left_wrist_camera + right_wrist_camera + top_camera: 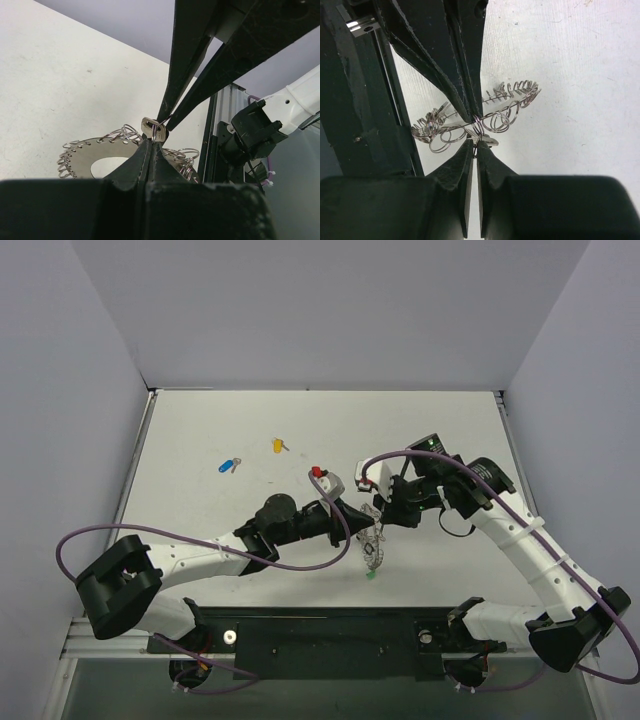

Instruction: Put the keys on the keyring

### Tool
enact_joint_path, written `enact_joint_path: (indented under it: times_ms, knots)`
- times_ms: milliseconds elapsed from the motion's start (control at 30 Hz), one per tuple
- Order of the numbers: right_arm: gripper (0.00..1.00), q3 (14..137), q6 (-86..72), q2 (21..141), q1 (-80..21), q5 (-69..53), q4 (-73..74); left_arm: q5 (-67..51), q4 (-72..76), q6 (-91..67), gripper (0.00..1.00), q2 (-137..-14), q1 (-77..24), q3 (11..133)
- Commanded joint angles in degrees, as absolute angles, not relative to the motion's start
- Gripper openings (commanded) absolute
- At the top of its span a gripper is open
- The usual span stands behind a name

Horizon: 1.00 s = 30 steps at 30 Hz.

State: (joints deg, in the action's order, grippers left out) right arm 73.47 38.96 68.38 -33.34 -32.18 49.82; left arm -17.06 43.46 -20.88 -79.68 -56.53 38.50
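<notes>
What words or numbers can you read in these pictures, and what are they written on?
None: no view shows a readable word, number or sign.
The blue key and the yellow key are too small to show any marking.
The keyring is bare metal with nothing printed on it.

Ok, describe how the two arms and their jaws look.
Both the left arm and the right arm have white tube-like links between chunky black joints and black bases. A thin purple cable loops loosely along each. The jaws are matt black, scuffed, tapering to narrow tips.
</notes>
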Motion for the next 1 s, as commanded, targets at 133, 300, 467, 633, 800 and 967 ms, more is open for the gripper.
enact_joint_path:
  times_ms: [133, 300, 467, 633, 800, 967]
  knots:
    - [0.00, 72.8, 39.5, 66.9, -34.0, -29.2, 49.0, -16.5, 48.5, -22.7, 0.00, -77.3, -56.1, 41.2]
    - [0.00, 72.2, 40.0, 66.4, -34.1, -29.2, 49.1, -16.5, 52.7, -25.1, 0.00, -77.3, -55.1, 39.6]
    - [0.00, 70.5, 40.3, 65.2, -34.5, -30.3, 48.6, -16.3, 58.7, -30.3, 0.00, -77.6, -53.1, 37.4]
    - [0.00, 67.5, 37.4, 64.2, -36.7, -30.1, 43.0, -15.4, 65.6, -34.7, 0.00, -78.1, -51.2, 35.3]
    - [0.00, 65.9, 32.5, 64.2, -37.7, -30.4, 38.3, -15.6, 68.0, -35.7, 0.00, -78.1, -50.6, 34.5]
    - [0.19, 68.4, 32.2, 62.2, -34.9, -36.9, 40.6, -18.5, 68.7, -32.7, 0.00, -78.1, -50.5, 34.6]
